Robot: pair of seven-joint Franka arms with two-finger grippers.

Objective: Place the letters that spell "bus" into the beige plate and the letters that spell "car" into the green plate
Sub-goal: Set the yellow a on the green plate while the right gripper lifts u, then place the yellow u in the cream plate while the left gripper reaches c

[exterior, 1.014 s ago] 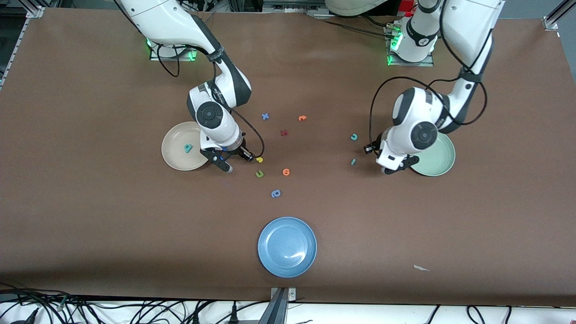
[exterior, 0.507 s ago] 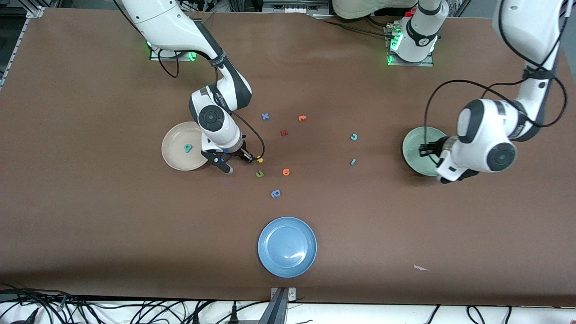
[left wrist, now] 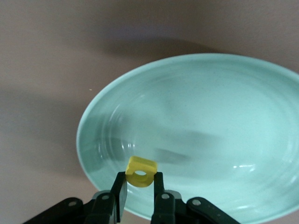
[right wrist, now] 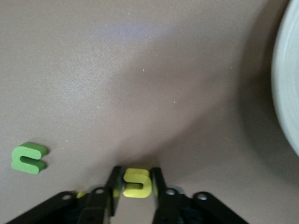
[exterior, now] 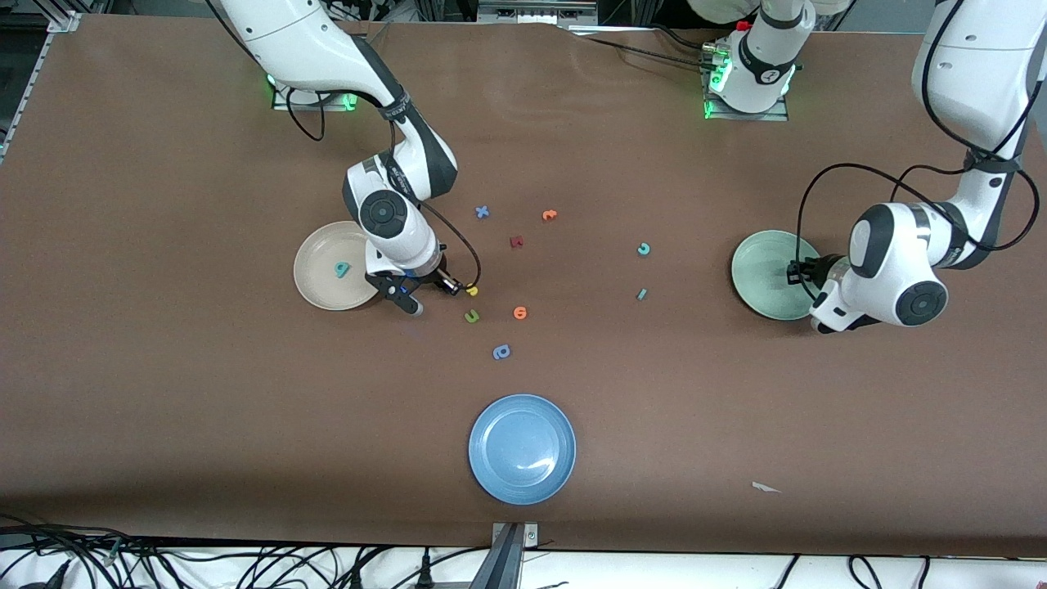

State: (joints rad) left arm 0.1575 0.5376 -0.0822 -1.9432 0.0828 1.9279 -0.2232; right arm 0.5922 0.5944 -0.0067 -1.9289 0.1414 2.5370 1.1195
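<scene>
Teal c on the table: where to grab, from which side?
Come straight down on the teal c: it lies flat with nothing touching it, so close across its outer edges, not the open mouth. Left hand, holding the yellow a over the green plate, is closest; right hand is closing on the yellow s by the beige plate.

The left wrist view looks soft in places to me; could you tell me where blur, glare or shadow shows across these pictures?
Left wrist view: the green plate is smeared with streaky reflections, while the yellow letter stays sharp. Right wrist view: the beige plate rim is blurred. Front view: a white glare patch sits on the blue plate.
</scene>
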